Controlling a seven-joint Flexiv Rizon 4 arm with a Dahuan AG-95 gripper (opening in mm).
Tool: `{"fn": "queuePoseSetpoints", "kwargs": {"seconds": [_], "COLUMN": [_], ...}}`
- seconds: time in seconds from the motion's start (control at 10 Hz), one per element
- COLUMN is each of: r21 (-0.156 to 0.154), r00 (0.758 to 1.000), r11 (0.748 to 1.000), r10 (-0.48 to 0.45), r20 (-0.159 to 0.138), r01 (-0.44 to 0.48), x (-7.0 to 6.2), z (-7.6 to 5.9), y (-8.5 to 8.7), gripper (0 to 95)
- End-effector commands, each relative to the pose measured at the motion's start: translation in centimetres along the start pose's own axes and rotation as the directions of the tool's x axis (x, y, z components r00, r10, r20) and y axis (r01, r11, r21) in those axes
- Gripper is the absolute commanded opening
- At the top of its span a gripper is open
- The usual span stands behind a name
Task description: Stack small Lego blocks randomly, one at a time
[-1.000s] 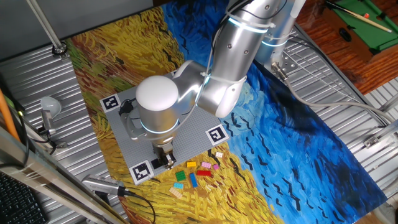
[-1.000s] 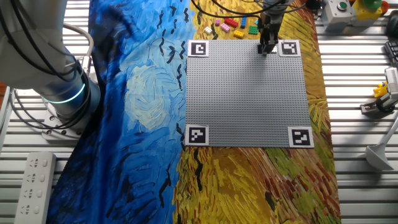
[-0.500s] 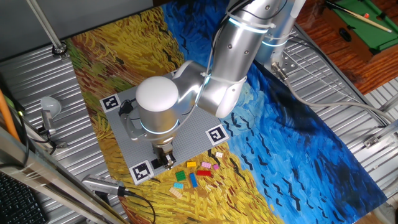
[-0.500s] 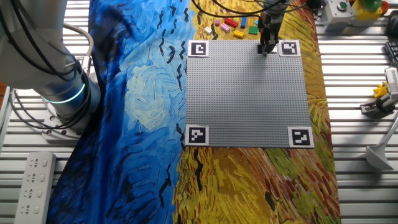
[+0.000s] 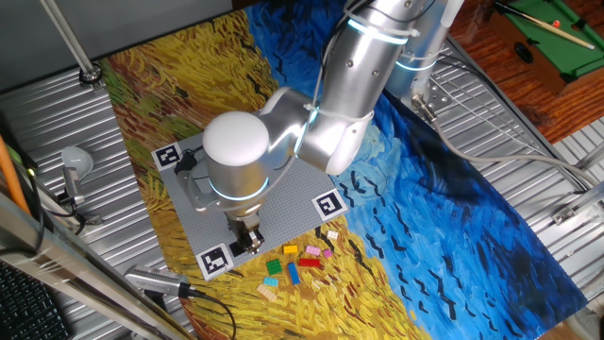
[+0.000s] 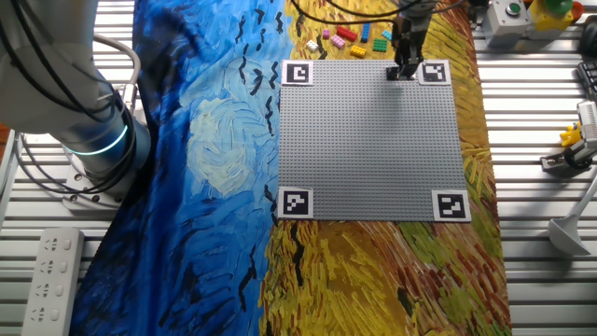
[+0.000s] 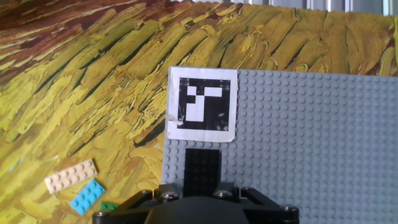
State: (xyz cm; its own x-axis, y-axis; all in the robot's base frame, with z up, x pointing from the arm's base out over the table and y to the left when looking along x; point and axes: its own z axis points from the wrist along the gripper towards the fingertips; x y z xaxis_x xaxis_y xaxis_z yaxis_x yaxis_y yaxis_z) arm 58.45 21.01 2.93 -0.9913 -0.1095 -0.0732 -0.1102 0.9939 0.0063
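Note:
My gripper [image 5: 247,238] stands upright at the corner of the grey baseplate [image 5: 293,194], beside a marker tag [image 7: 203,103]. It also shows in the other fixed view [image 6: 407,69]. In the hand view the flat black Lego block [image 7: 202,169] lies beneath my jaws, on the plate just below the tag. The fingertips are hidden under the hand. Loose small blocks lie on the cloth off the plate's edge: yellow [image 5: 290,250], red [image 5: 310,262], blue [image 5: 293,273], green [image 5: 272,268], tan [image 7: 71,175] and light blue [image 7: 87,196].
Marker tags sit at the baseplate's other corners [image 6: 297,73] [image 6: 296,202] [image 6: 451,205]. The painted cloth [image 5: 453,236] covers the table. A metal stand [image 5: 75,165] and cables lie at the left. The arm's base [image 6: 84,140] stands beside the cloth.
The arm has shifted slightly, carrying the gripper a few pixels toward the corner tag. The loose blocks have not moved.

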Motion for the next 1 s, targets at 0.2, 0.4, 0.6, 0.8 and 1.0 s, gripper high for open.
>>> {"fn": "queuePoseSetpoints", "kwargs": {"seconds": [0.2,0.4,0.6,0.8,1.0], "r21": [-0.010,-0.011,-0.012,-0.012,-0.013], "r00": [1.000,1.000,1.000,1.000,0.999], "r11": [1.000,1.000,1.000,1.000,0.999], "r10": [-0.017,-0.016,-0.024,-0.028,-0.033], "r20": [-0.003,-0.003,-0.007,-0.009,-0.009], "r01": [0.017,0.016,0.024,0.028,0.033], "x": [-1.2,-1.3,-1.3,-1.2,-1.0], "z": [-0.3,-0.2,0.1,0.4,1.0], "y": [0.3,0.4,0.4,0.5,0.5], "gripper": [0.0,0.0,0.0,0.0,0.0]}}
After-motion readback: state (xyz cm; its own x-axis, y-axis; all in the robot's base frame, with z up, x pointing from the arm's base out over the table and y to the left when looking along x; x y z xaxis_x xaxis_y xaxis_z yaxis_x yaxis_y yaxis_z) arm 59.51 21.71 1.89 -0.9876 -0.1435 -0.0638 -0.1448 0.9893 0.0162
